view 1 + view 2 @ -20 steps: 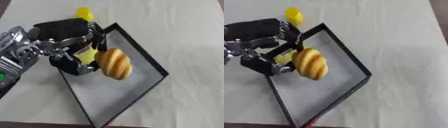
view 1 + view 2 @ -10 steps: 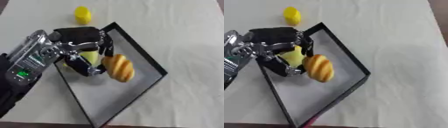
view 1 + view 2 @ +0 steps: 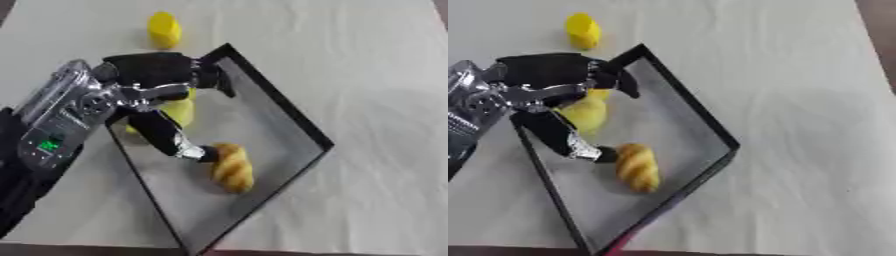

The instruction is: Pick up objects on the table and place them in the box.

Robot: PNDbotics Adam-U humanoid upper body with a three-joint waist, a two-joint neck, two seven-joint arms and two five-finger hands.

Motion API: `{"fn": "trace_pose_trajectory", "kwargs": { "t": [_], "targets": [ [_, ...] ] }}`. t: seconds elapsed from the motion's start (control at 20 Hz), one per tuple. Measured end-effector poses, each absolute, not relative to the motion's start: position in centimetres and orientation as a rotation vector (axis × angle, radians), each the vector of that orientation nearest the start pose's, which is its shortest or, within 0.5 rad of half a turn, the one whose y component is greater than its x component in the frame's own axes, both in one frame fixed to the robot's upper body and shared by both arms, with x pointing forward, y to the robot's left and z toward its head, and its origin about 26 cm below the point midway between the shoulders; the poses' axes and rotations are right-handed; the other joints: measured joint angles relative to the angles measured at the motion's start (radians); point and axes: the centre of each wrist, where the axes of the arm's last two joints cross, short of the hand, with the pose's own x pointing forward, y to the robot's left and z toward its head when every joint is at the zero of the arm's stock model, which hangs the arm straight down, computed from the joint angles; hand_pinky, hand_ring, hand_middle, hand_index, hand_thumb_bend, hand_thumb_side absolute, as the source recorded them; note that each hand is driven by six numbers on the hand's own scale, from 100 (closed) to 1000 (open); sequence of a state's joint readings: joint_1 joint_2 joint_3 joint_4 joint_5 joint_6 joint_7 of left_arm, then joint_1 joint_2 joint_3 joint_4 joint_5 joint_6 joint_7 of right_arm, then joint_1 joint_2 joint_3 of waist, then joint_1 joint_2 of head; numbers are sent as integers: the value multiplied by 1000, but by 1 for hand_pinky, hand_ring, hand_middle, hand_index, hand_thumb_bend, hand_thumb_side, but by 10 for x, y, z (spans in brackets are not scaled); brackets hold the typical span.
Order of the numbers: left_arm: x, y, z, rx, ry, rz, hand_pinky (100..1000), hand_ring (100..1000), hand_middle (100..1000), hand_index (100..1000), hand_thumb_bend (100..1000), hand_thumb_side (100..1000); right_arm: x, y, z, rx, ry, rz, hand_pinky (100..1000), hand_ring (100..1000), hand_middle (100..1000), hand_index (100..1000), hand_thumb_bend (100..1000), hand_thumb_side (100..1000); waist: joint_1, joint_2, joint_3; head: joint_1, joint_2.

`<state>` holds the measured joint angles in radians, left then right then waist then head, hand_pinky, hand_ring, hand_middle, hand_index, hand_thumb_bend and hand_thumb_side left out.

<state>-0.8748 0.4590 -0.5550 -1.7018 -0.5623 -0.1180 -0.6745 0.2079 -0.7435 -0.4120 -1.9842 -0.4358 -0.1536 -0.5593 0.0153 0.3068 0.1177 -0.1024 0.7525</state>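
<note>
Fingers of the black and silver left hand are hanging spread and holding nothing over the black-rimmed flat box, the golden bread roll is lying inside near middle, so lifting straight up should avoid bumping it.

Left arm cut off at the left edge, pale yellow object in the box half hidden behind the left hand, box's near corner cropped at the bottom edge
</note>
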Motion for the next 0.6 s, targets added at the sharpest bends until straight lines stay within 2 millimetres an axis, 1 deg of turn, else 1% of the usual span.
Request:
{"fn": "trace_pose_trajectory", "kwargs": {
  "t": [0.05, 0.15, 0.2, 0.25, 0.3, 0.35, 0.4, 0.45, 0.6],
  "targets": [
    [350, 121, 257, -528, 2210, 2637, 892, 846, 868, 916, 581, 669, 212, -438, 193, -784, -2111, -323, 946, 1000, 665, 776, 100, 586, 0, 0, 0, 0, 0],
    [348, 126, 264, -529, 2253, 2601, 880, 834, 852, 898, 508, 631, 212, -438, 193, -784, -2111, -323, 946, 1000, 665, 776, 100, 585, 0, 0, 1, 1, 0],
    [346, 130, 269, -533, 2280, 2579, 874, 824, 841, 889, 430, 590, 212, -438, 193, -784, -2111, -323, 946, 1000, 665, 776, 100, 584, 0, 0, 1, 3, -1],
    [344, 135, 273, -541, 2310, 2553, 872, 821, 837, 886, 389, 581, 212, -438, 193, -784, -2112, -323, 946, 1000, 665, 776, 100, 584, 0, 0, 2, 5, -2],
    [341, 141, 279, -555, 2345, 2521, 869, 817, 830, 885, 344, 552, 212, -438, 193, -783, -2112, -323, 946, 1000, 665, 775, 100, 584, 0, 0, 3, 7, -5],
    [338, 147, 286, -574, 2383, 2486, 867, 815, 827, 885, 319, 533, 212, -438, 193, -784, -2112, -324, 946, 1000, 665, 775, 100, 584, 0, 0, 6, 9, -8],
    [334, 154, 293, -601, 2420, 2446, 865, 815, 827, 888, 313, 515, 211, -439, 192, -785, -2111, -325, 946, 1000, 665, 775, 100, 585, 0, 0, 8, 10, -9],
    [330, 161, 301, -632, 2456, 2403, 864, 815, 828, 890, 320, 515, 211, -439, 192, -787, -2110, -328, 946, 1000, 665, 775, 100, 585, 0, 0, 11, 10, -10],
    [321, 186, 321, -748, 2564, 2288, 862, 816, 830, 895, 349, 470, 209, -440, 189, -797, -2107, -342, 946, 1000, 666, 776, 100, 583, 0, 0, 19, 3, -19]
  ]
}}
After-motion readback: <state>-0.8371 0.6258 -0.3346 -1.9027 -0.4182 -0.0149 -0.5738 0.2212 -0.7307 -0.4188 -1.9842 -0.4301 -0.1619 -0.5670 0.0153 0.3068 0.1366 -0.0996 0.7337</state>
